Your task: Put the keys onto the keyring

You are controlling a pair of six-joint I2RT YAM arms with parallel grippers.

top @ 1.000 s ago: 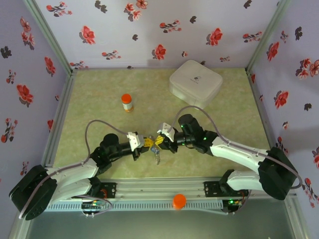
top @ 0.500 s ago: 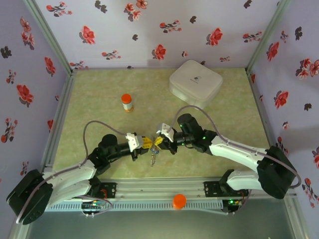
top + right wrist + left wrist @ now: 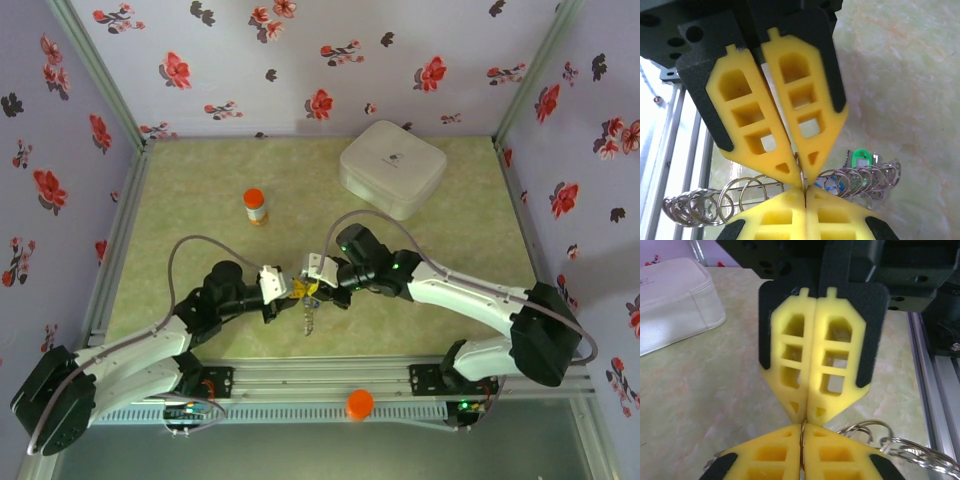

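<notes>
My two grippers meet tip to tip above the table's near middle, the left gripper (image 3: 291, 291) from the left and the right gripper (image 3: 311, 284) from the right. Both sets of yellow fingers are shut on the same thin metal ring of the keyring (image 3: 866, 177), a chain of linked silver rings trailing to either side. In the left wrist view the left gripper (image 3: 802, 426) pinches that ring edge-on, the right's fingers (image 3: 835, 360) facing it. The right gripper (image 3: 804, 188) holds it likewise. The keys (image 3: 308, 318) hang below, one with a green tag (image 3: 860, 157).
An orange-capped bottle (image 3: 255, 206) stands at the left middle of the table. A white zipped case (image 3: 392, 167) lies at the back right. A loose orange cap (image 3: 359, 403) rests on the front rail, and the aluminium rail (image 3: 940, 390) runs close in front of the grippers.
The right gripper has shifted a little to the left, its arm swinging further over the table. The left arm pulled back slightly, then came forward again. The keys still hang between them.
</notes>
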